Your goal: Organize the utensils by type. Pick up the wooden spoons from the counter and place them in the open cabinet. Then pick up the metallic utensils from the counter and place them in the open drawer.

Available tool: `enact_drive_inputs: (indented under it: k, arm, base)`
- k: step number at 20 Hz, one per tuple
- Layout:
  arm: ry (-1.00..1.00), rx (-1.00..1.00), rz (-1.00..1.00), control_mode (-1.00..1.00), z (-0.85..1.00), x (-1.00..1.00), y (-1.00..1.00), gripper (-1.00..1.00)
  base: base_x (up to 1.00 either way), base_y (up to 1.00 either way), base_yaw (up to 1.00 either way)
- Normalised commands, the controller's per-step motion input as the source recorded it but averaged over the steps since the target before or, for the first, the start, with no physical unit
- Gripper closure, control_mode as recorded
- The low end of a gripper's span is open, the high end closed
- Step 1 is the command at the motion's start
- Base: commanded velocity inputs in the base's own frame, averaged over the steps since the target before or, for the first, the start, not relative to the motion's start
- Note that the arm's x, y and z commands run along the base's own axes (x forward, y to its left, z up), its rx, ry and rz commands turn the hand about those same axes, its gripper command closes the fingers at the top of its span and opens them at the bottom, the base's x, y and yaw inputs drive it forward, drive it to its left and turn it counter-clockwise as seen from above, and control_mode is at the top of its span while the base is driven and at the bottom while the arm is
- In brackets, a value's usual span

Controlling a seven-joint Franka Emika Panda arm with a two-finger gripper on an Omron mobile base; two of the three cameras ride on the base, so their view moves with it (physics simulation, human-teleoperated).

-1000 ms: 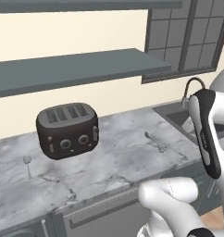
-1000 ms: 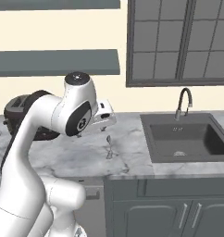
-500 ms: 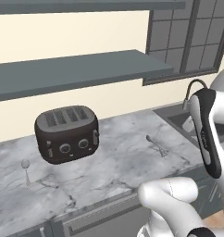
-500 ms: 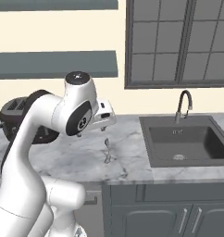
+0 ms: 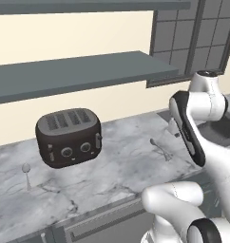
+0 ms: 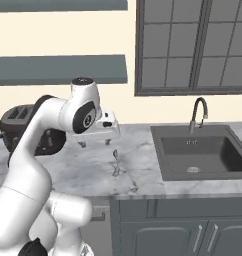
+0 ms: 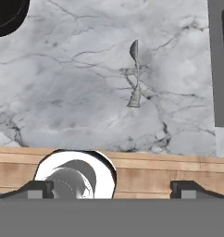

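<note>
The gripper [image 6: 98, 141] is held above the marble counter [image 6: 93, 172], its fingers spread wide with nothing between them. A small metal spoon [image 6: 115, 162] lies on the counter just right of the gripper and nearer the front edge; it is also seen from the hand camera [image 7: 134, 78]. A second metal spoon [image 5: 26, 174] lies far to the left, beyond the black toaster [image 5: 68, 136]. The sink [image 6: 203, 155] is set into the counter on the right.

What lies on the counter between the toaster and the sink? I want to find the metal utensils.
A thin metal spoon lies on bare marble between the toaster and the sink, clearest in the right base view.
</note>
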Motion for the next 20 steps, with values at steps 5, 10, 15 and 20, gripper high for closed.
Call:
enact_drive_inputs:
  k: [5, 10, 15, 20]
  arm:
    - [0.31, 0.00, -0.03, -1.00, -0.27, 0.49, 0.11, -1.00]
    - [0.29, 0.02, -0.03, -1.00, -0.32, 0.38, -0.11, -1.00]
    - [0.20, 0.06, 0.00, -1.00, -0.38, 0.26, -0.19, -1.00]
    - [0.01, 0.00, 0.06, -1.00, -0.43, 0.06, 0.00, -1.00]
  base:
    - [0.00, 0.00, 0.00]
    - [0.00, 0.00, 0.00]
    - [0.00, 0.00, 0.00]
    - [0.00, 0.00, 0.00]
